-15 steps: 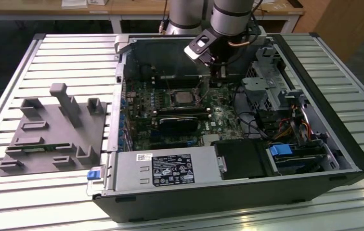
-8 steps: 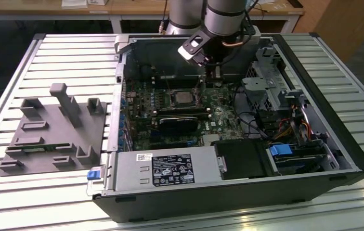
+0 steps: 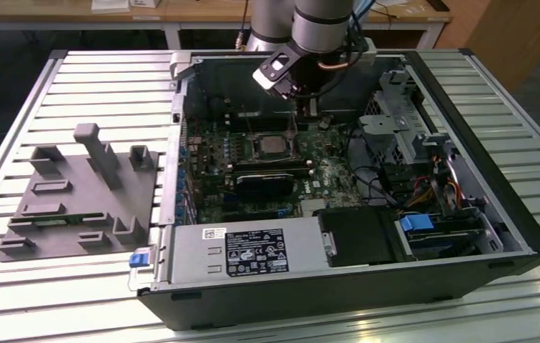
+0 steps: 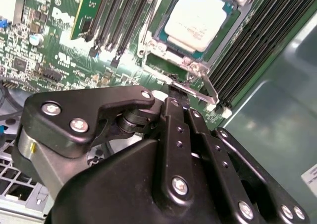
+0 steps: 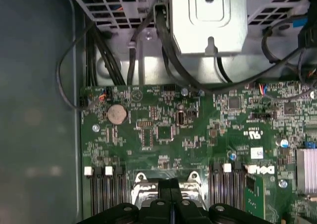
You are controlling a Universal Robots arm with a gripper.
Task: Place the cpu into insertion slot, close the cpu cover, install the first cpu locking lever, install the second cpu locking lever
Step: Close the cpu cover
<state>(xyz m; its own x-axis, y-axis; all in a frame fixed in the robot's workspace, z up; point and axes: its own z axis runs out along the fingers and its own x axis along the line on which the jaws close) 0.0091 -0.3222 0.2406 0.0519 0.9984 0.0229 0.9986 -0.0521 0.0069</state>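
The claw (image 4: 177,91) is clenched, tips together, just beside a silver locking lever (image 4: 207,91) at the rim of the insertion slot (image 4: 157,46) — the cpu (image 4: 197,17) lies seated inside. Slipping off that thin lever could gouge the motherboard (image 4: 59,55).

Dull matt silver-grey metal top of the cpu (image 4: 197,17), bright bare-metal cpu cover (image 4: 194,65) around it, matt black hand (image 4: 174,91) with shiny screw heads (image 4: 180,185), glossy green motherboard (image 5: 163,135), ribbed brushed-metal worktop (image 3: 89,78), matt grey plastic fixture (image 3: 70,214), satin black computer case (image 3: 366,289)

Silver-grey arm (image 3: 320,21); black claw (image 4: 179,97) links studded with silver screws (image 4: 180,185).
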